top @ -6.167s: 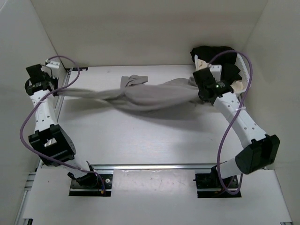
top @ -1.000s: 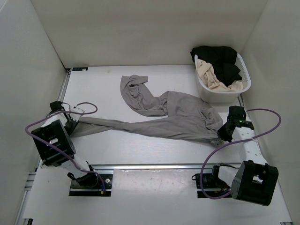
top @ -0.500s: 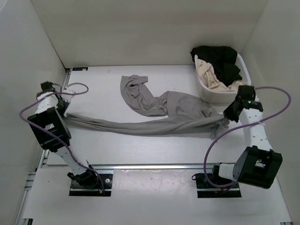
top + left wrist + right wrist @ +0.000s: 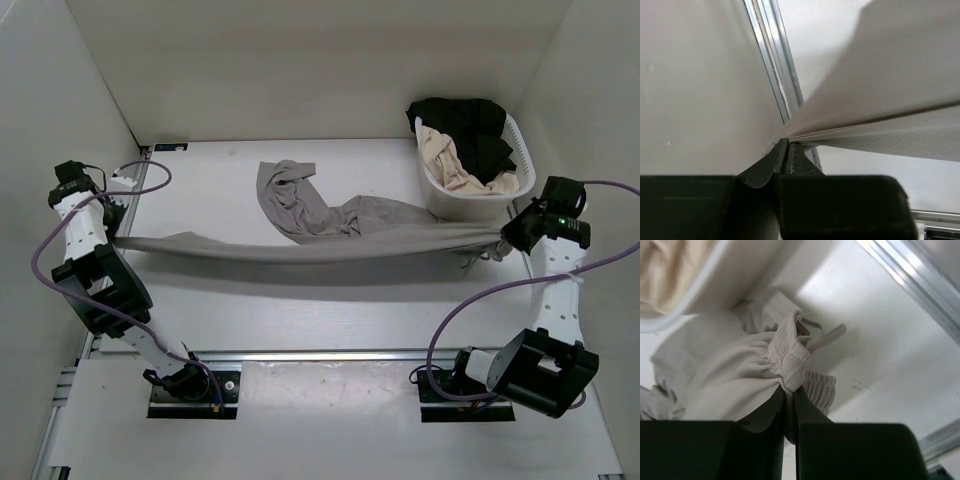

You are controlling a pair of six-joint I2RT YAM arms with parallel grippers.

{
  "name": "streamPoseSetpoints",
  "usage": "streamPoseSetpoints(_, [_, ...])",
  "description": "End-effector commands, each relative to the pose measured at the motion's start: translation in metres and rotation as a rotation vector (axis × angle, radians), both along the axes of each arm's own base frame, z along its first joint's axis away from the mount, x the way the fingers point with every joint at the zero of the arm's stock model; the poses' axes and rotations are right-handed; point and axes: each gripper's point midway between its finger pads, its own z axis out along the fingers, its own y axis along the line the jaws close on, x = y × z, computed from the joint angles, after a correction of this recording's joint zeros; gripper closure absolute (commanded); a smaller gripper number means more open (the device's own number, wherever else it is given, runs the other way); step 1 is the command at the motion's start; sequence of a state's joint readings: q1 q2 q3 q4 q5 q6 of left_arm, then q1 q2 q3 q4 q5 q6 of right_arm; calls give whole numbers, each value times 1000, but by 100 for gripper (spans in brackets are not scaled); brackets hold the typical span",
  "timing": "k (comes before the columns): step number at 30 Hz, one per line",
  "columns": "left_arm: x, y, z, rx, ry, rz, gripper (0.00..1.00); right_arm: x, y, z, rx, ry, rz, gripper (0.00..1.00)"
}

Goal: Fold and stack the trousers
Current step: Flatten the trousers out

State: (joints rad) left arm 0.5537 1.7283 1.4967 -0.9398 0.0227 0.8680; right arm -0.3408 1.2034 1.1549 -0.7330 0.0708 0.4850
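- The trousers hang taut above the surface, one leg stretched, the other bunched behind it.
- A second ago they sagged; my arms have spread wider.
- The left tool pinches the leg end, the right tool the waistband.
- Ready to lay flat, I judge.

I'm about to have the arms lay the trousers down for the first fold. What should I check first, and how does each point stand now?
1. Left gripper clamped on the trousers at a leg end: ok.
2. Right gripper clamped on the waistband: ok, though bunched.
3. Held leg taut between the grippers: ok.
4. Other leg laid straight: not ok, crumpled on the far side of the table.
5. Cloth clear of the basket: cannot tell; it passes right by the near wall.
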Motion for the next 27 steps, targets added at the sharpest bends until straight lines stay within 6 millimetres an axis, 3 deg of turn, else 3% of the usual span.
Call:
streamPoseSetpoints(1, [-4,24,19,83,-25,21,86,-14,-6,-15,9,40,2,100])
streamPoseSetpoints(4, [-12,22,12,86,7,4,86,-26,-1,-41,35,104,2,100])
streamPoseSetpoints(6, [-32,13,-9,77,66,3,86,-37,5,-59,71,144,-21,100])
streamPoseSetpoints(7, [-37,12,-17,87,73,-2,86,-53,12,-84,103,204,-33,100])
streamPoseSetpoints(8, [-56,2,-41,60,134,-1,86,-61,17,-96,141,231,-40,100])
streamPoseSetpoints(10, [-72,-8,-54,50,156,-12,86,-75,24,-117,196,274,-82,100])
streamPoseSetpoints(11, [-87,-18,-70,21,200,-15,86,-90,29,-134,228,324,-112,94])
streamPoseSetpoints(13, [-100,-27,-75,11,214,-16,86,-111,30,-145,255,376,-189,82])
streamPoseSetpoints(15, [-111,-36,-84,-12,228,-13,86,-132,30,-151,244,418,-233,52])
streamPoseSetpoints(18, [-116,-39,-83,-8,222,-12,86,-142,15,-141,155,394,-297,48])
streamPoseSetpoints(22, [-101,-34,-72,-3,178,-18,86,-131,3,-121,105,350,-290,45])
streamPoseSetpoints(27, [-65,-19,-58,-20,113,18,86,-123,12,-134,164,364,-246,44])
